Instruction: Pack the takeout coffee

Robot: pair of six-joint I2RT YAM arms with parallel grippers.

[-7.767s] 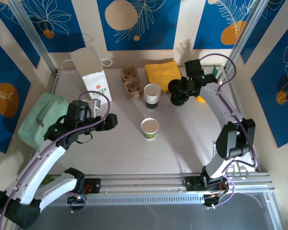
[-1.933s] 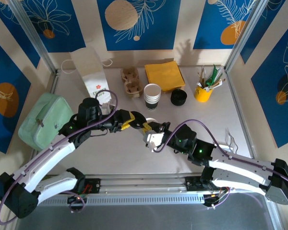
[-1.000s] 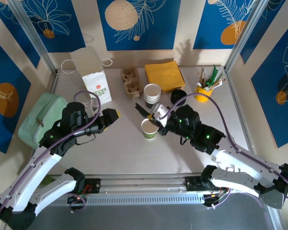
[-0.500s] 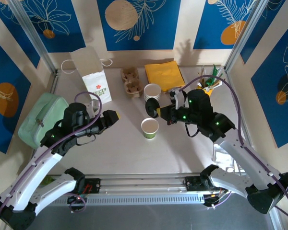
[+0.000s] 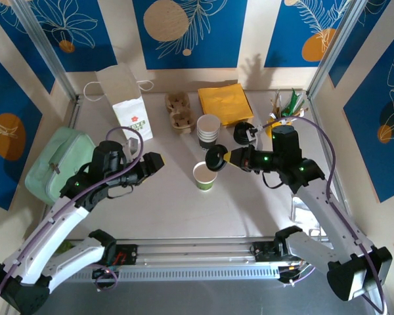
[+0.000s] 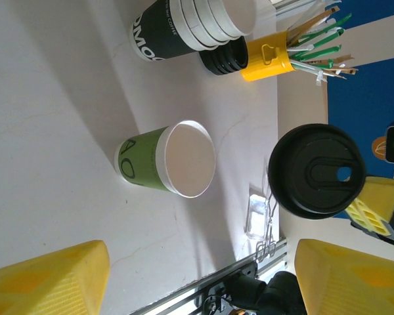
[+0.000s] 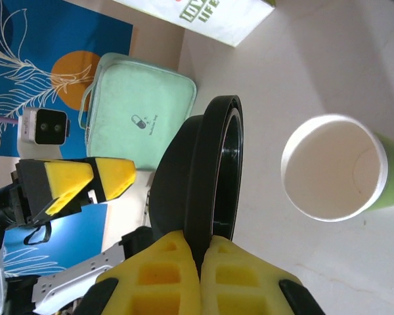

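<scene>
right tool clamped on black lid, held just beside the lidless cup; left tool open, empty.

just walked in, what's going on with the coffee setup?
The right gripper is pinching a black lid by its rim, close beside the paper cup, which stands open mid-table. The lid is not on the cup yet. The left gripper hovers open and empty to the cup's left. The paper bag stands at the far left of the table, and the cup is not in it.
</scene>
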